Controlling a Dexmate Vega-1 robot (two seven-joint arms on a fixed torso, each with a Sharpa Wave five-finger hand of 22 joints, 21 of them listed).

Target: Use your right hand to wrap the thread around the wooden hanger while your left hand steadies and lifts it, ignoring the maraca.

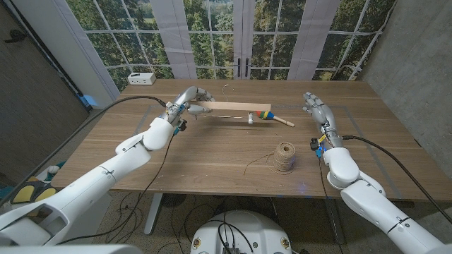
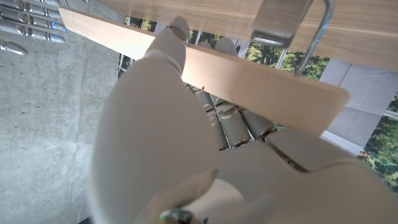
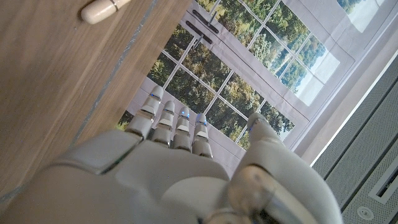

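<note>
We see the left hand (image 1: 189,100) gripping the flat pale wooden hanger (image 1: 229,108) above the bench (image 1: 212,152); the right hand (image 1: 315,106) is open, the brown thread spool (image 1: 284,156) near it.

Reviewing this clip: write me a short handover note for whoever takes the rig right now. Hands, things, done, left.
Left hand: holds one end of the wooden hanger at the far middle of the table.
Right hand: holds nothing, fingers extended, off to the right past the maraca.
Maraca lies beside the hanger's other end; leave it.
Thread spool stands near the front middle, a loose end trailing on the table.
Done: hanger gripped by the left hand.
Left: right hand takes the thread and winds it around the hanger; no wraps visible yet.
</note>
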